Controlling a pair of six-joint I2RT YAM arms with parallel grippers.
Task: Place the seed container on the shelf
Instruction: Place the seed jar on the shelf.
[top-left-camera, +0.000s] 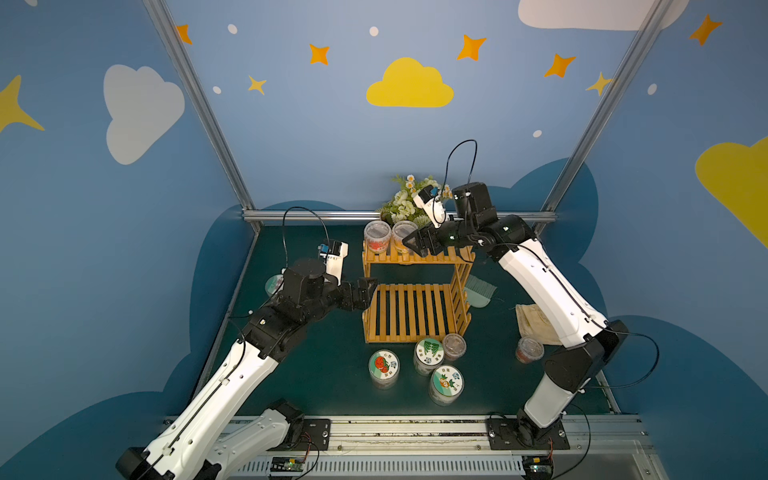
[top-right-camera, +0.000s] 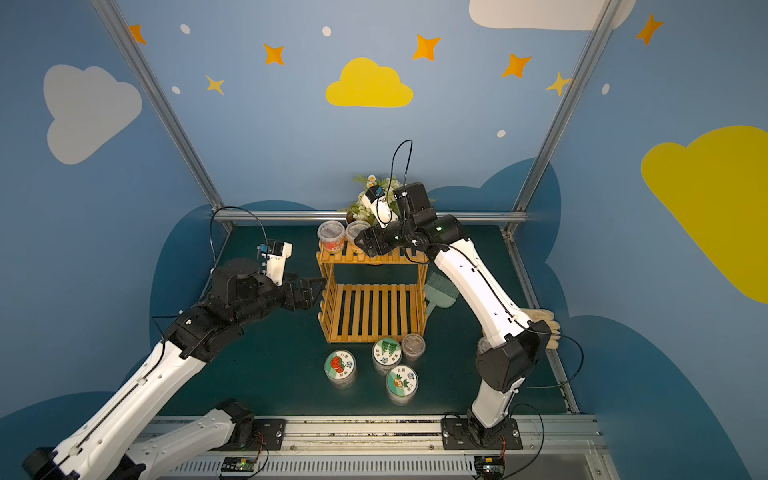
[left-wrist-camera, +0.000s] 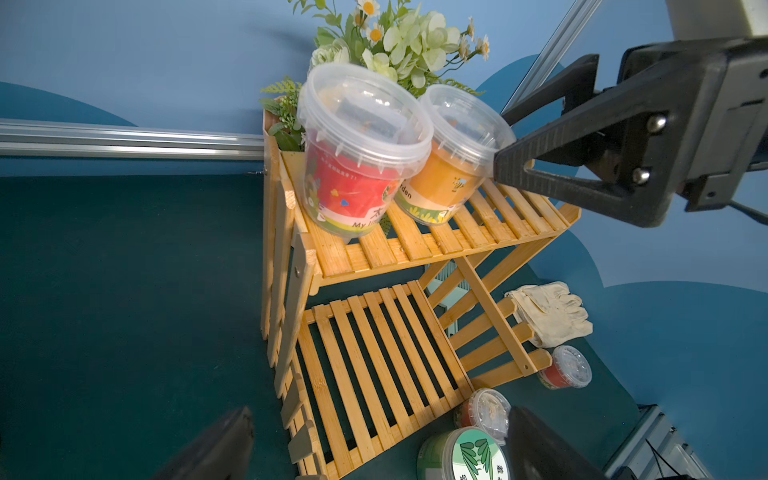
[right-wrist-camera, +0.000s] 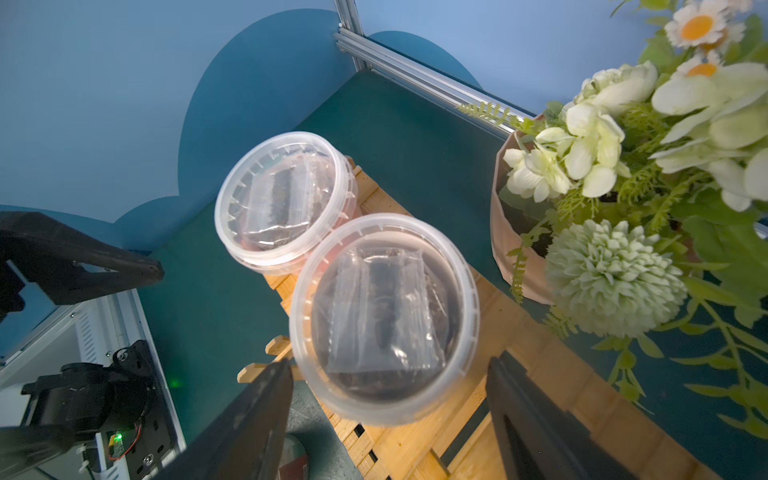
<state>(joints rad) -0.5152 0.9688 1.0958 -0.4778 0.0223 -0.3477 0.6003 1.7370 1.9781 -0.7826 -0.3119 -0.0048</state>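
Lightly loaded tub, best held just under the rim

Overhead, in both top views, the seed container (top-left-camera: 401, 231), a clear tub with an orange band, stands on the top tier of the shelf (top-left-camera: 415, 316) just beside a red tub (top-left-camera: 377, 235). The right gripper (top-left-camera: 409, 243) is at its side. The left gripper (top-left-camera: 368, 291) hangs off the shelf's end, spread wide and empty.

Seen from the left wrist, the seed container (left-wrist-camera: 457, 141) is thin see-through plastic with a snap lid (left-wrist-camera: 465, 112), a proud rim and a paper band round a tapering wall. I judge it light, a little springy under a squeeze, and slick on the bare plastic. The surest hold is probably across the wall just below the rim, where the lip would stop it sliding down.

Seen from the right wrist, only a bagged packet (right-wrist-camera: 382, 311) shows under the lid, so there is likely little weight. The right gripper's jaws stand about as wide as the tub, tips either side of its near wall. Whether they press on it or just clear it, I cannot tell. The red tub sits touching it or nearly so, which leaves no finger room there.
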